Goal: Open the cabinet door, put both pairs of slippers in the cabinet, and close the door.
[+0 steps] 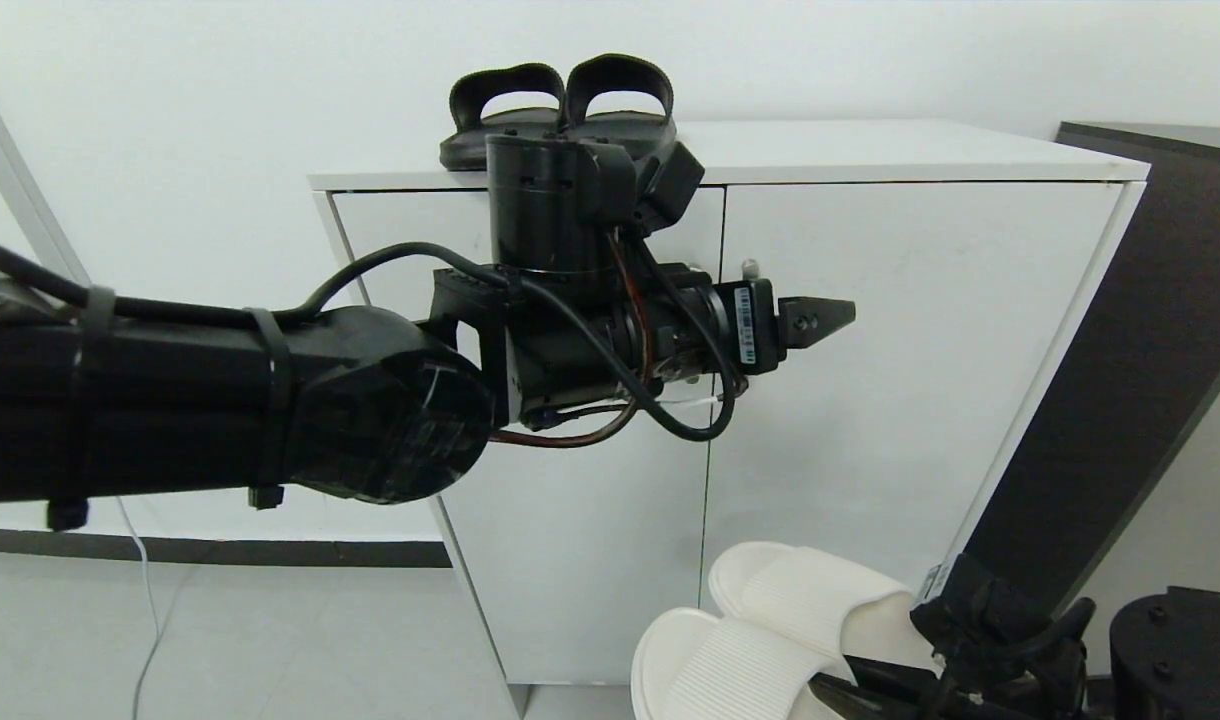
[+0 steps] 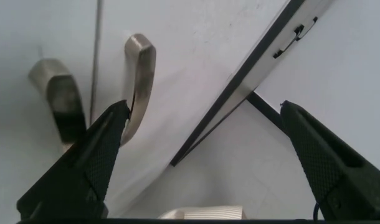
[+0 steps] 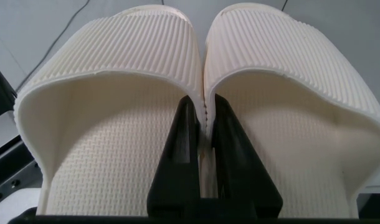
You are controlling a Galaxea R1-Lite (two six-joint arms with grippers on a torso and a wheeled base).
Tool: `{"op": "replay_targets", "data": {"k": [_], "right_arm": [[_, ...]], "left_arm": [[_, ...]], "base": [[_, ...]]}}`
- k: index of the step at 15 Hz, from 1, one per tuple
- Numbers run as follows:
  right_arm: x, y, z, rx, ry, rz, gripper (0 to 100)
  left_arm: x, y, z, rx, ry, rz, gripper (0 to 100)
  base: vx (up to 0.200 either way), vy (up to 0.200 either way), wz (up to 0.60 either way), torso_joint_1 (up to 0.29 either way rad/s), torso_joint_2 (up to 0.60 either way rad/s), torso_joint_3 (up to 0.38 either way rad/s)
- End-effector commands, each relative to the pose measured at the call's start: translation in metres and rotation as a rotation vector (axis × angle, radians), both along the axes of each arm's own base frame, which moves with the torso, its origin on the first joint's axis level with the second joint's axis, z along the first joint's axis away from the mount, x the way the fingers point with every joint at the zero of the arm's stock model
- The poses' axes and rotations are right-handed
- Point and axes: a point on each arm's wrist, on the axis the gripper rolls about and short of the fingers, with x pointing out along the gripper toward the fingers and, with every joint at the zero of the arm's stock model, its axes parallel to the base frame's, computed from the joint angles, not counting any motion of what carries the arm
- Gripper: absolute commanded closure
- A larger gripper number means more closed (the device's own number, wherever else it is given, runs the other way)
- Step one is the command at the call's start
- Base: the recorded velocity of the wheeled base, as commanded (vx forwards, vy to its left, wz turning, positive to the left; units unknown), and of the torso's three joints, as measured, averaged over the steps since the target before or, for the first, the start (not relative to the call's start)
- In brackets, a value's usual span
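The white cabinet stands with both doors closed. A black pair of slippers rests on its top. My left gripper hovers open in front of the door seam at handle height. In the left wrist view the left gripper has one fingertip right beside a metal handle, and a second handle lies just past it. The white pair of slippers is held low in front of the cabinet. My right gripper is shut on the two touching inner walls of the white slippers.
A dark panel leans beside the cabinet's right side. A thin cable runs down to the floor at the left, below a dark baseboard strip. Open floor lies left of the cabinet.
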Motion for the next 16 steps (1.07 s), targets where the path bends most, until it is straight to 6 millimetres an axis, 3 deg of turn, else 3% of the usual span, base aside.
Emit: {"op": "replay_targets", "data": {"k": [1,3,4,11,16], "right_arm": [[0.0,0.0,0.0,0.0,0.001,0.0,100],[-0.001,0.0,0.0,-0.001,0.002,0.003,100],[-0.001,0.001,-0.001,-0.003,0.002,0.005,100],[-0.011,-0.006,-0.007,-0.01,0.033,0.085,100],[-0.018,-0.011,-0.005,0.008,0.037,0.138,100]], "left_arm": [[0.004,-0.003,-0.001,-0.002,0.0,-0.009,0],[0.004,-0.004,-0.002,0.01,0.014,-0.02,0],[0.004,-0.004,-0.002,0.014,0.019,-0.025,100],[-0.003,0.002,0.0,0.015,0.02,-0.026,100],[-0.037,0.009,-0.001,0.027,0.023,-0.071,100]], "base": [[0.0,0.0,0.0,0.0,0.0,0.0],[0.0,0.0,0.0,0.0,0.0,0.0],[0.0,0.0,0.0,0.0,0.0,0.0],[0.0,0.0,0.0,0.0,0.0,0.0],[0.0,0.0,0.0,0.0,0.0,0.0]]}}
